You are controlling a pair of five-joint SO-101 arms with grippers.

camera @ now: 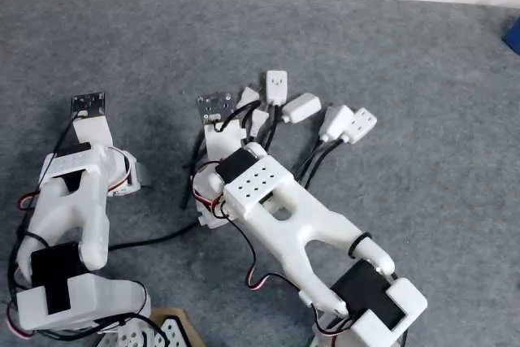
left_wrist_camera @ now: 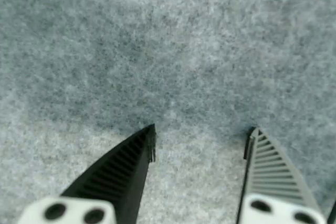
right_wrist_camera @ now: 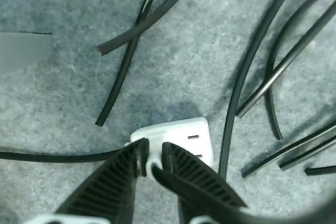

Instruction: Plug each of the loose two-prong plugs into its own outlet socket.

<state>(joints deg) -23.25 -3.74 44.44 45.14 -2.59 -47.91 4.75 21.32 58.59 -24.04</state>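
My right gripper (right_wrist_camera: 153, 157) is shut on a white plug on a black cable, over a white outlet socket (right_wrist_camera: 181, 139) that lies on the grey carpet, its two slots facing up. A black cable (right_wrist_camera: 52, 157) runs away from that socket. In the high view this socket (camera: 210, 214) sits under the right arm's wrist (camera: 253, 183). Several white plug and socket pieces (camera: 276, 87) (camera: 301, 107) (camera: 348, 123) on black cables lie just beyond the arm. My left gripper (left_wrist_camera: 202, 141) is open over bare carpet with nothing between its fingers; its arm (camera: 77, 201) stands at the left.
Loose black cables (right_wrist_camera: 252, 66) cross the carpet around the socket, two with cut ends (right_wrist_camera: 98, 50). A blue object (camera: 513, 34) shows at the right edge and a wooden board (camera: 175, 327) at the bottom edge.
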